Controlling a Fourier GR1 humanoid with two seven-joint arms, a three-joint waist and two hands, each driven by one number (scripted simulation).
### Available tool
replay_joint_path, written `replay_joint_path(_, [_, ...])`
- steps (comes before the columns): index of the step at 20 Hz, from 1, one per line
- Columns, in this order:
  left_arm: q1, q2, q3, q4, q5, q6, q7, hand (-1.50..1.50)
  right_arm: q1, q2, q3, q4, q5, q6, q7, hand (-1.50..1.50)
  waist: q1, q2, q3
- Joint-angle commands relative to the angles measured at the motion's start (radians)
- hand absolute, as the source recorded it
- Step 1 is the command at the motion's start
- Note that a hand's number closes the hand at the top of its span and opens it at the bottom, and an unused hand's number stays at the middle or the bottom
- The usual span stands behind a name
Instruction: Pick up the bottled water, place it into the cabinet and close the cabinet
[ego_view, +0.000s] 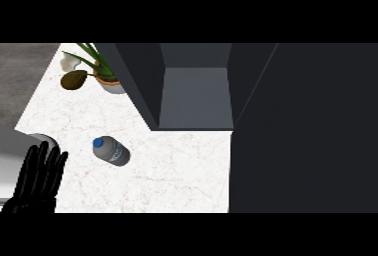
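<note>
A clear water bottle (112, 150) with a blue cap stands on the white marble counter (177, 170), left of centre. The dark cabinet (193, 95) stands behind it with its inside showing and a grey shelf floor visible. Its large dark door (303, 130) fills the view's right side. My left hand (37, 175) shows at the lower left edge, fingers straight and pointing up, well left of the bottle and touching nothing. My right hand does not show.
A potted plant (103, 75) with green leaves and a brown leaf stands at the back left, beside the cabinet's left wall. The counter's left edge cuts in near my left hand.
</note>
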Motion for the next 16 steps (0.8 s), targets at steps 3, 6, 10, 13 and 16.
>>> replay_joint_path(3, [-0.112, 0.013, 0.065, 0.205, -0.031, -0.045, -0.112, -1.5, -0.007, 0.007, 0.019, 0.047, 0.036, 0.026, -0.044, -1.5, -0.003, 0.001, 0.0])
replay_joint_path(6, [-0.092, 0.002, 0.059, 0.25, -0.075, -0.027, -0.124, -1.5, 0.07, -0.023, -0.024, 0.003, -0.022, 0.066, -0.071, -1.5, -0.006, 0.0, 0.0])
replay_joint_path(10, [-0.249, 0.051, 0.149, 0.467, -0.019, -0.087, -0.161, -1.5, 0.054, -0.001, 0.012, 0.012, 0.014, 0.045, -0.057, -1.5, -0.008, 0.001, -0.001])
replay_joint_path(13, [-0.225, 0.045, 0.144, 0.498, -0.026, -0.118, -0.188, -1.5, 0.059, -0.011, 0.029, -0.018, 0.027, 0.05, -0.036, -1.5, -0.004, 0.001, 0.0])
replay_joint_path(16, [-0.327, 0.082, 0.206, 0.649, 0.025, -0.16, -0.189, -1.5, 0.048, -0.003, 0.006, -0.004, 0.007, 0.042, -0.052, -1.5, -0.007, 0.002, -0.001])
